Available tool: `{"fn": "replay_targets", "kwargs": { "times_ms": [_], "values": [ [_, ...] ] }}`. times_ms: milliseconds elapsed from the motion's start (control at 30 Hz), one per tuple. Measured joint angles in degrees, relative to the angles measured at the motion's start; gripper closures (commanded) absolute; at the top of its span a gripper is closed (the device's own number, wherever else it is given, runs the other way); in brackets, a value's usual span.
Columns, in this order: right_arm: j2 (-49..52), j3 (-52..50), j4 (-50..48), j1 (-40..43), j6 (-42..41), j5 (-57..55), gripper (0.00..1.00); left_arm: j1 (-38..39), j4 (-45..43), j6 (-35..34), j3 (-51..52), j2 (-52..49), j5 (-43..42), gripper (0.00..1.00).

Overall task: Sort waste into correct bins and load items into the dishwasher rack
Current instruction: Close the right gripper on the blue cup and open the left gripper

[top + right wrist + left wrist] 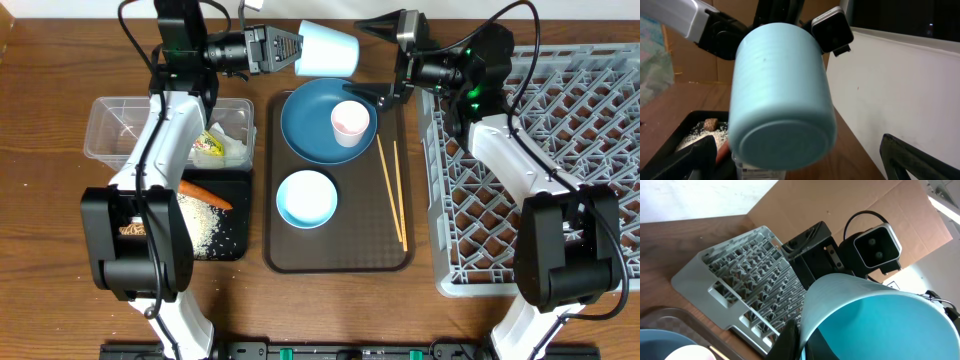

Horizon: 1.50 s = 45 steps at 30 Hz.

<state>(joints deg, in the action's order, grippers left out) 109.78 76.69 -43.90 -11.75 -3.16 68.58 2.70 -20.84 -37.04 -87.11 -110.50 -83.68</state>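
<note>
No text, brand or number can be read — all too blurred

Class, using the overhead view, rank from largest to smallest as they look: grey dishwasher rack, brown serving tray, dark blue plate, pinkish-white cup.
1. grey dishwasher rack
2. brown serving tray
3. dark blue plate
4. pinkish-white cup
No two look alike.

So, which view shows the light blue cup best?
Right wrist: the light blue cup is large, with side and base visible. Overhead shows it small, lying sideways; left wrist shows its rim, inside and only part of its outer side.
</note>
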Motion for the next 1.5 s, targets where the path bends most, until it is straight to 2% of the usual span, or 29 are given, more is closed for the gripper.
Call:
{"fn": "replay_targets", "kwargs": {
  "times_ms": [233, 700, 933, 1500],
  "values": [
    [0.0, 0.09, -0.02, -2.34, 0.17, -0.44, 0.05, 1.77, 0.0, 0.0, 0.0, 0.0, -0.02, 0.94],
    [0.0, 0.09, -2.14, -2.78, 0.31, -0.28, 0.26, 2.25, 0.0, 0.0, 0.0, 0.0, -0.02, 0.94],
    [0.0, 0.24, -6.49, -2.78, -2.51, 1.33, 0.29, 2.25, 0.0, 0.94, 0.0, 0.0, -0.2, 0.94],
    [0.0, 0.46, -2.56, -2.73, -3.82, 1.95, 0.27, 2.25, -0.87, 1.07, 0.0, 0.0, -0.39, 0.93]
  ]
}}
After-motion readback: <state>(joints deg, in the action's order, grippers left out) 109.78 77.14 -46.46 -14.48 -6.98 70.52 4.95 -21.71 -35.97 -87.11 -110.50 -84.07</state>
